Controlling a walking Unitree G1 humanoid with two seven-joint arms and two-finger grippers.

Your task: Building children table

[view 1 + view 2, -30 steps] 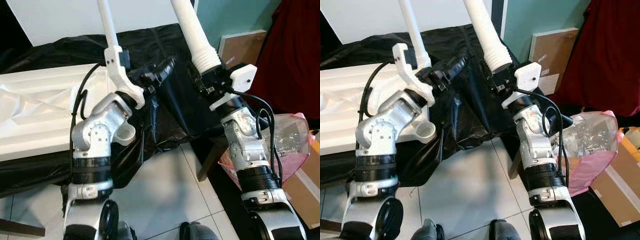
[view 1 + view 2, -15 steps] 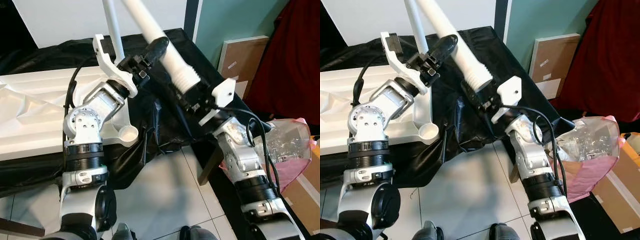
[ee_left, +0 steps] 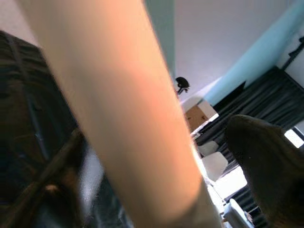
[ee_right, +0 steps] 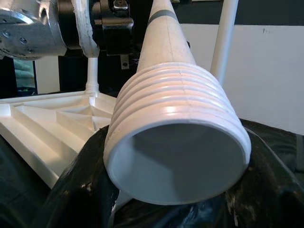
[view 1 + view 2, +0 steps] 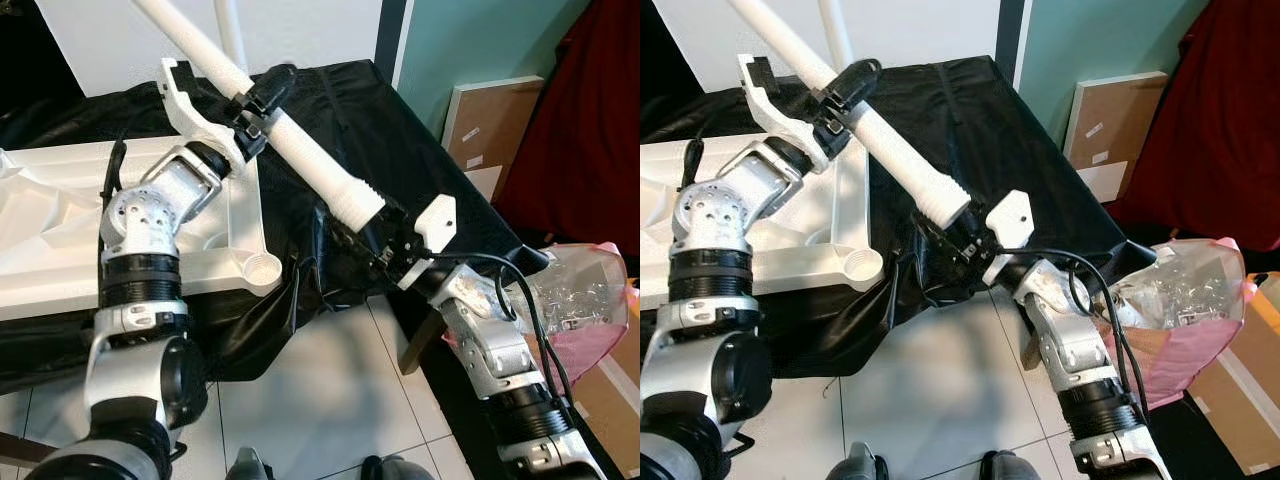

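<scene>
A: How far along is the assembly?

B: Early, by the look of it; the white tabletop [image 5: 60, 250] lies underside up on the surface, on black plastic sheeting [image 5: 400, 150], with two slim legs [image 5: 228, 30] standing upright from it behind the arms; an empty round socket [image 5: 263, 268] at the near corner is not yet filled; the loose table leg [image 5: 300, 150] remains to be screwed in, and the other corner cannot be judged.

A: Where is that leg relative to the jaws?

B: It runs slantwise between both grippers; the left gripper [image 5: 262, 95] has its jaws open around the smooth shaft partway up; the threaded end [image 4: 178, 156] points into the right gripper [image 5: 385, 245], whose jaws sit at or around the thread, though whether they clamp it cannot be told; the socket lies below the left jaws and beside the right ones, apart from the thread.

A: Anything else nearby?

B: A pink and clear bag [image 5: 585, 300] and cardboard boxes [image 5: 490, 130] beyond the right arm.
</scene>
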